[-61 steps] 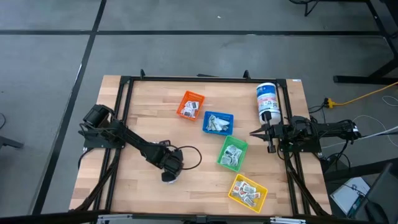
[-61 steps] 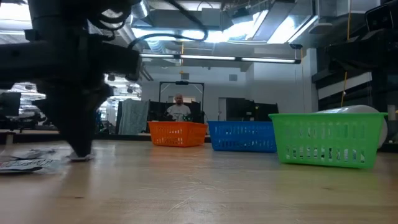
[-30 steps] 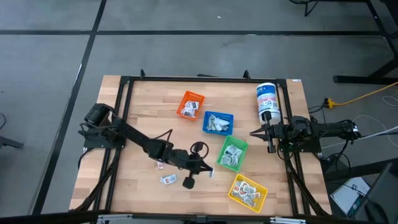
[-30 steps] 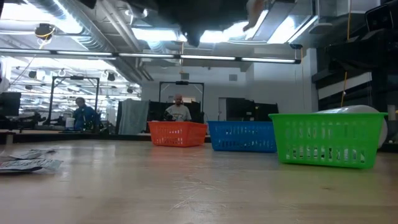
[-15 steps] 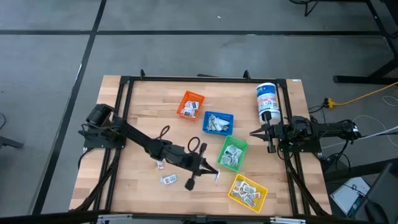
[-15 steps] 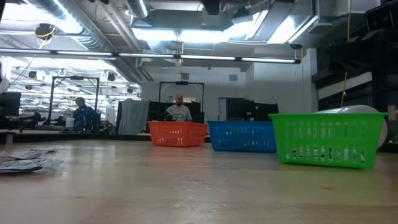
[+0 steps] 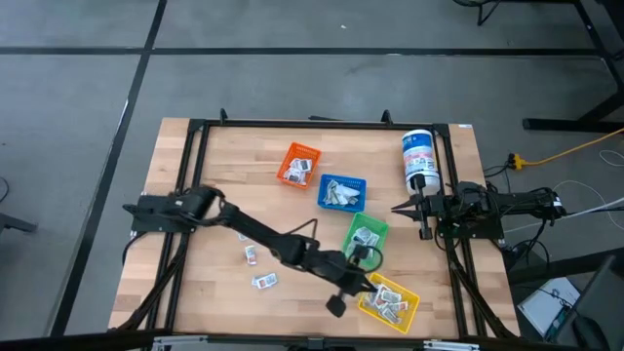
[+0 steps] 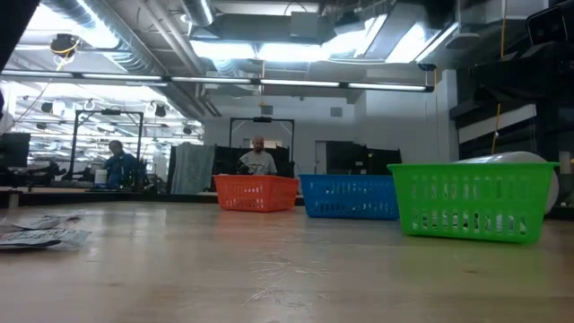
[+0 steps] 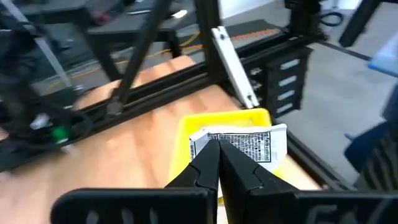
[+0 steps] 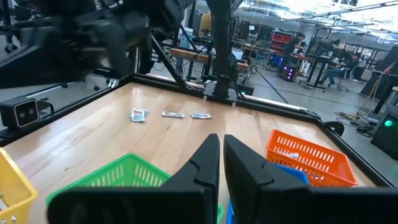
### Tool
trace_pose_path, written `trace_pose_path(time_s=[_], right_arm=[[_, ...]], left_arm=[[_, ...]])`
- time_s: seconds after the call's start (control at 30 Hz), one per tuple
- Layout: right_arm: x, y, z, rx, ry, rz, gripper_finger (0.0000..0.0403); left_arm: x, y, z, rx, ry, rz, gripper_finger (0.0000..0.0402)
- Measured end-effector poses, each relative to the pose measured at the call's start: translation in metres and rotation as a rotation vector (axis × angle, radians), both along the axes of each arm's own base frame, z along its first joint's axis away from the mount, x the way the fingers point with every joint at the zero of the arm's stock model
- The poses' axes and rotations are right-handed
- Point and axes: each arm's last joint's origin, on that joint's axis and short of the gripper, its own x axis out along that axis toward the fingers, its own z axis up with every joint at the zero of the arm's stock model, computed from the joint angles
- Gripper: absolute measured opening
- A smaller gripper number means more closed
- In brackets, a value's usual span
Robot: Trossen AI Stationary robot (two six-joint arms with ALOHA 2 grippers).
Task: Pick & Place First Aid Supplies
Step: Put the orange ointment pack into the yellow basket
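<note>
My left gripper [image 7: 369,284] reaches over the near-left rim of the yellow bin [image 7: 402,314] and is shut on a small white printed packet [image 9: 252,144]; below it shows the yellow bin [image 9: 186,134]. Three more first aid packets [image 7: 250,255] [image 7: 263,281] lie flat on the wood at the near left. They also show as packets [image 10: 172,114] in the right wrist view. The yellow, green [image 7: 365,239], blue [image 7: 341,192] and orange [image 7: 298,164] bins all hold packets. My right gripper [image 7: 398,207] [image 10: 221,149] waits shut at the table's right edge, with nothing in it. My left gripper pinches the packet between its two fingers near one end [image 9: 204,140]; the rest of the packet sticks out sideways past the fingertips. The fingers slant slightly down toward the table's near right corner. The packet hangs lifted clear, above the yellow bin.
A tall white canister [image 7: 419,161] with a blue label stands at the far right, near my right gripper. A black frame [image 7: 312,125] runs round the table. In the low view the orange [image 8: 256,193], blue [image 8: 350,196] and green [image 8: 471,199] bins stand in a row.
My left gripper has gone from the middle of the table toward the right and near edges, staying shut on the packet. It now stands over the yellow bin's rim. The three loose packets on the wood have stayed where they were.
</note>
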Motion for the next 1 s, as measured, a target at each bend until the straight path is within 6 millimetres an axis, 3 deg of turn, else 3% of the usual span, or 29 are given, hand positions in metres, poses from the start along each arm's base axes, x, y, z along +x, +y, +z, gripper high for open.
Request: trace_pose_path(time_s=[0.43,0.83,1.0], right_arm=[[0.000,0.000,0.000,0.000,0.000,0.000,0.0026],[0.000,0.000,0.000,0.000,0.000,0.000,0.0026],[0.000,0.000,0.000,0.000,0.000,0.000,0.0026]], left_arm=[[0.033,-0.010,-0.033,-0.025,0.032,-0.120,0.0002],[0.034,-0.005,-0.034,-0.034,0.060,-0.081,0.0008],[0.037,0.002,-0.034,-0.046,0.062,0.023,0.0008]])
